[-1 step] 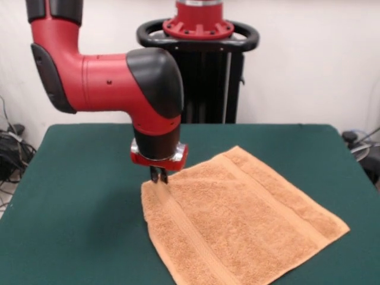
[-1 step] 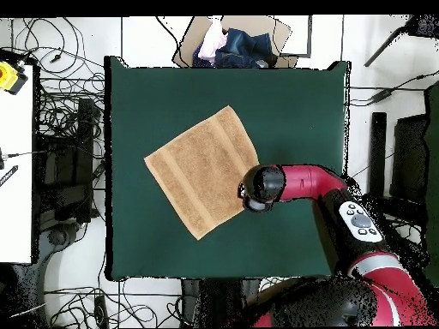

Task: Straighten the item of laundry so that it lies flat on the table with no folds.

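The fingers [image 1: 158, 174] are clenched on one corner of the towel [image 1: 237, 222] (otherwise flat) on the table [image 1: 77, 196].

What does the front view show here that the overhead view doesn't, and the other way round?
Only the front view shows the end effector, its dark tips down at the towel's corner; from above the arm hides it. Only the overhead view shows the whole towel, spread flat and set diagonally, the table's full outline, and a pile of clothes beyond the table's top edge. Both show the red arm over one corner of the tan towel on the green table.
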`<state>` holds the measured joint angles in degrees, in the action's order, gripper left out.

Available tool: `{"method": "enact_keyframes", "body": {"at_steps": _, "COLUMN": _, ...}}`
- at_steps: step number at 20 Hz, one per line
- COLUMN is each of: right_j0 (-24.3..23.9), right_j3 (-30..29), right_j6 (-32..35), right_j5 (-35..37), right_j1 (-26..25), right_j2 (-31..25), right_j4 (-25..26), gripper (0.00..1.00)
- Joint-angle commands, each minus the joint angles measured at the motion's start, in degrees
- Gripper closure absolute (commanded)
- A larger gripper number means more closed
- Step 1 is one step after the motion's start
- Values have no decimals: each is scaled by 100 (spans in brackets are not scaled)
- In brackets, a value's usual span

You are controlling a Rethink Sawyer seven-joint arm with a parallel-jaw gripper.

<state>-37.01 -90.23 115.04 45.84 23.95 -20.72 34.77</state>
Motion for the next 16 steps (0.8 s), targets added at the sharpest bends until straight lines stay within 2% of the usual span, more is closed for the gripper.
{"method": "enact_keyframes", "body": {"at_steps": 1, "right_j0": -90, "right_j3": 591, "right_j6": -1657, "right_j5": 553, "right_j1": -112, "right_j2": -303, "right_j4": 338, "gripper": 100}}
{"method": "enact_keyframes", "body": {"at_steps": 16, "right_j0": 24, "right_j3": 636, "right_j6": -1377, "right_j5": 276, "right_j1": -313, "right_j2": -229, "right_j4": 458, "gripper": 100}}
